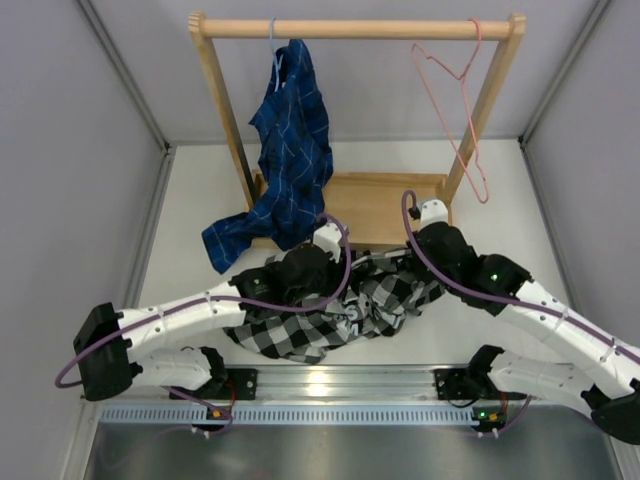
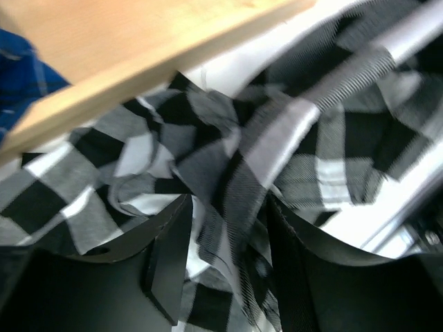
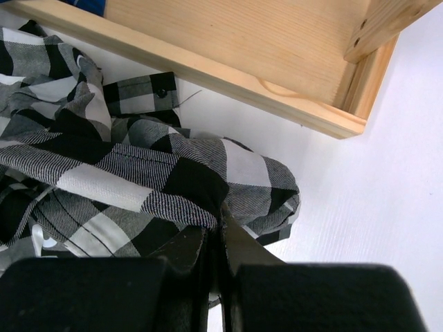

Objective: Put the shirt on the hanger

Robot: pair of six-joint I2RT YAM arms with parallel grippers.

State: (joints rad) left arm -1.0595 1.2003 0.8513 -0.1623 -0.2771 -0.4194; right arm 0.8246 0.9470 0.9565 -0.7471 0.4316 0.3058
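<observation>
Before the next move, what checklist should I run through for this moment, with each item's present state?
1. Right gripper pinching the shirt: ok, shut on a fold.
2. Left gripper gripping the shirt: not ok, jaws open around a fold.
3. Hanger empty on the rail: ok.
4. Shirt spread out: not ok, crumpled on the table.
5. Collar located: cannot tell.
</observation>
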